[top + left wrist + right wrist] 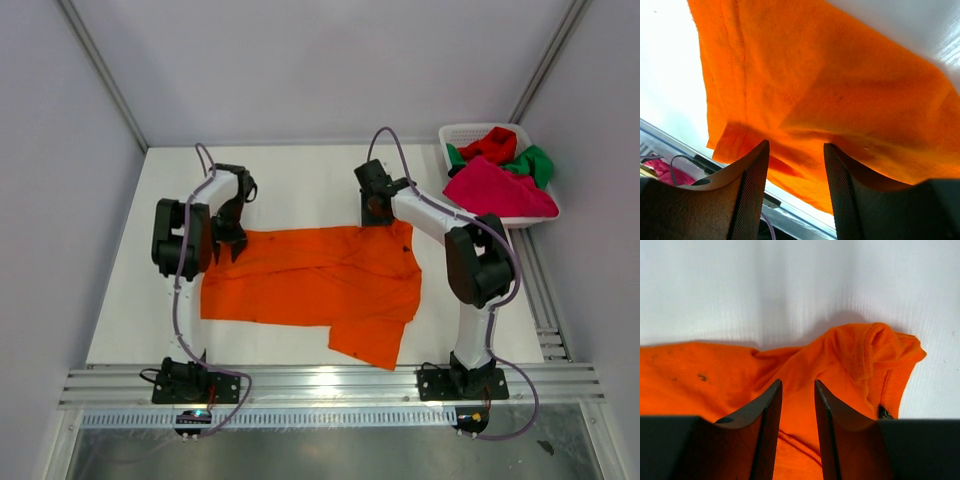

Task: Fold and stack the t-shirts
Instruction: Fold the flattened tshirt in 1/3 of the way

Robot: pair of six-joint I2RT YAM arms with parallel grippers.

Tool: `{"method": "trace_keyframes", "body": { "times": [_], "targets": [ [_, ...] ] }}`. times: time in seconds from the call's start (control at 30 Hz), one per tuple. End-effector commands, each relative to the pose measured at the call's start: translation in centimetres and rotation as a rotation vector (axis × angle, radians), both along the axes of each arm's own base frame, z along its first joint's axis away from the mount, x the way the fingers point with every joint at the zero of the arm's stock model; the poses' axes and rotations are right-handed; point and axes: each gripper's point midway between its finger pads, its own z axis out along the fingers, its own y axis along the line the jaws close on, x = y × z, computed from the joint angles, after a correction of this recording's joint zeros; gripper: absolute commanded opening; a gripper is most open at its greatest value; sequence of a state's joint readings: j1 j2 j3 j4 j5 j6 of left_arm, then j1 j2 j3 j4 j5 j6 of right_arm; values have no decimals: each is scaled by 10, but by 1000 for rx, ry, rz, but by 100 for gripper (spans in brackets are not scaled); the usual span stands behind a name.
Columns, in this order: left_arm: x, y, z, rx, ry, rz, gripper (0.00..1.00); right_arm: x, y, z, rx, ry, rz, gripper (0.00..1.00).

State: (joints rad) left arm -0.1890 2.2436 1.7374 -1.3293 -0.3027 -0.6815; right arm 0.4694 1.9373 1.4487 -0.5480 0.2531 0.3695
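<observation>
**Lying spread out on the worktop: orange tee, a gripper at each far corner**

The orange t-shirt (pixel 310 285) is laid out mostly flat across the middle of the white worktop (pixel 300 180), running towards its near edge. One flap at the near right is bunched and doubled over a bit.

The left gripper (pixel 230 243) is down at the shirt's far left corner. In the left wrist view its fingers (pixel 752 195) are clearly apart, with orange cloth showing through the gap, and nothing is pinched.

The right gripper (pixel 378 213) sits at the far right of the shirt, by a rumpled hem. Its fingers (pixel 767 430) are apart too, with a narrower gap, and cloth lies under and between them rather than being clamped.

Over in the far right corner of the worktop is a white lattice basket (pixel 455 130) holding the other tees. The magenta-pink t-shirt (pixel 495 190) is draped over the basket's near side, the red t-shirt (pixel 490 145) is at the back, and the green t-shirt (pixel 535 162) is wedged beside it.
</observation>
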Motion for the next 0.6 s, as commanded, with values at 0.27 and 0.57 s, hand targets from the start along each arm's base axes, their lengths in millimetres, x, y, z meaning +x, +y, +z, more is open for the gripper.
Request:
{"method": "trace_keyframes", "body": {
  "times": [0.27,0.57],
  "targets": [
    [16,43,4,176,-59,53,51,-2,-13,16,-59,4,-88,36],
    [24,56,15,161,-95,71,50,-6,-13,33,-25,-46,-67,36]
  ]
}}
